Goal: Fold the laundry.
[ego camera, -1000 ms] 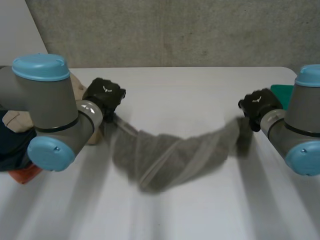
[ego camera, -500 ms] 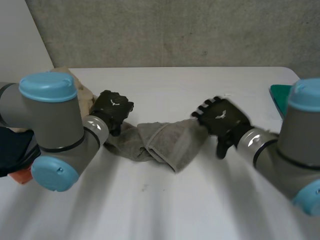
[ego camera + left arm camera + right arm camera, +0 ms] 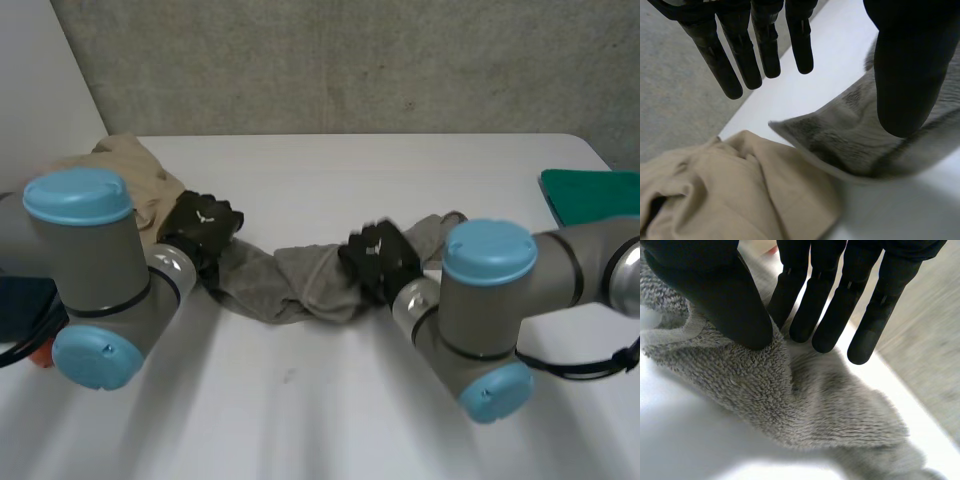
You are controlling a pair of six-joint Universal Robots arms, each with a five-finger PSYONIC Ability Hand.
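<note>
White table point(image 3: 320, 420), grey towel point(image 3: 300, 285) lying crosswise

The white table point(image 3: 320, 175) is carrying a grey towel point(image 3: 300, 285), lying bunched across its middle. A beige garment point(image 3: 135, 175) is lying crumpled near its far left corner, and a green cloth point(image 3: 590, 190) at its right edge.

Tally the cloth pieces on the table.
5: grey towel in the middle of the table; beige garment behind the left arm; green cloth at the right edge; dark blue piece and orange-red piece at the left edge. The arms may hide more.
</note>
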